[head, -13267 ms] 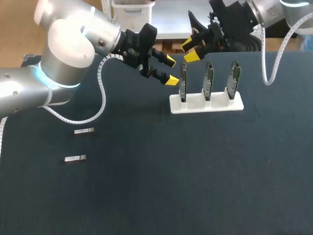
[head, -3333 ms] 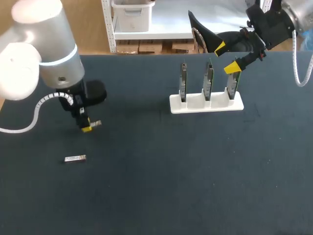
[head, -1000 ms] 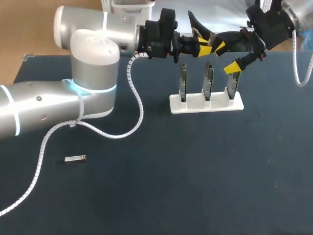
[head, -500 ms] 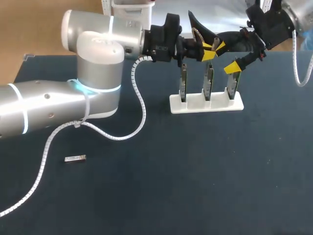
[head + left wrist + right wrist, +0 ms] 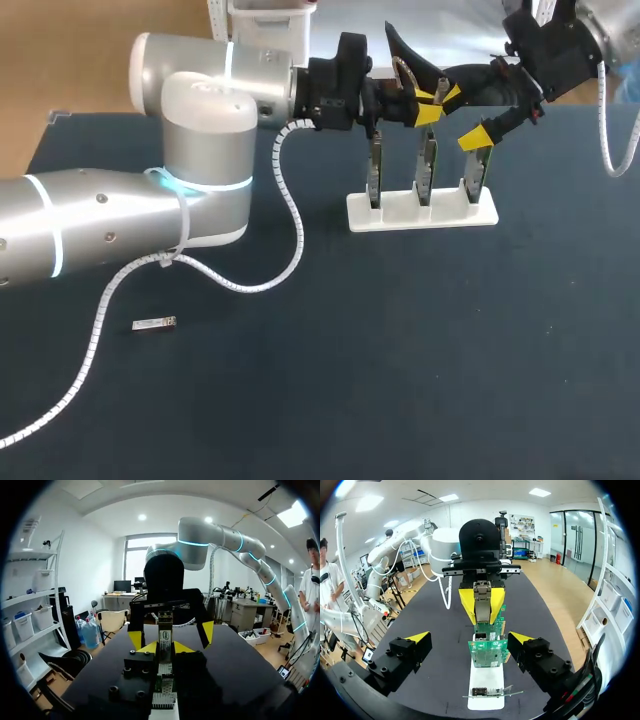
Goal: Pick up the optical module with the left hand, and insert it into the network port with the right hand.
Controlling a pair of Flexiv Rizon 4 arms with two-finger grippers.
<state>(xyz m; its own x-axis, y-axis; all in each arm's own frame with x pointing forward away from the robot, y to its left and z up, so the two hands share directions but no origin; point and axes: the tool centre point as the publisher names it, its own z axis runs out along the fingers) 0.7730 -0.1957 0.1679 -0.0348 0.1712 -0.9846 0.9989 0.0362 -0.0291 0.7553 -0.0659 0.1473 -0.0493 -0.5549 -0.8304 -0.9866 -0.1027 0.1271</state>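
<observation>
My left gripper (image 5: 428, 105) is held above the back of the white rack (image 5: 422, 213) and is shut on a small silver optical module (image 5: 481, 600), which sticks out beyond its yellow tips. My right gripper (image 5: 463, 117) faces it from close by, open wide, with nothing between its fingers. In the left wrist view the module (image 5: 165, 639) sits between my own tips, and the right gripper's yellow fingertips (image 5: 207, 631) stand apart just ahead. The rack holds three upright green circuit boards (image 5: 427, 162); in the right wrist view they (image 5: 488, 651) stand under the two grippers.
A second silver module (image 5: 154, 324) lies on the dark mat at the front left. My left arm's grey links and white cable (image 5: 285, 215) stretch across the left half of the table. The rack stands at the back, right of the middle.
My left arm has carried the module a little further right, closer to the right gripper. The right arm has moved to the right and its fingers have opened wider.
</observation>
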